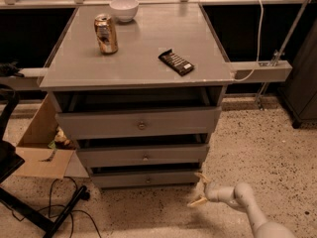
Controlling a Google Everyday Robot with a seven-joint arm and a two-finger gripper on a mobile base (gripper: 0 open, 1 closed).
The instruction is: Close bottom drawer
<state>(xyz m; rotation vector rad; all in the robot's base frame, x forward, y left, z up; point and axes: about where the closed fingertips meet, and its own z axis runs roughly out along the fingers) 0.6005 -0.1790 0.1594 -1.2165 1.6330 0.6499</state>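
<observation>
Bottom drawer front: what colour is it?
The drawer is grey, camera view; the gripper is open beside its right end.

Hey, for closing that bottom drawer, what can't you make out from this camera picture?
- Inside of the bottom drawer: hidden in the camera view by the middle drawer above it.
- Whether the open gripper, low by its right corner, touches the front: too small to tell.
- The arm: cut off by the bottom edge.
</observation>
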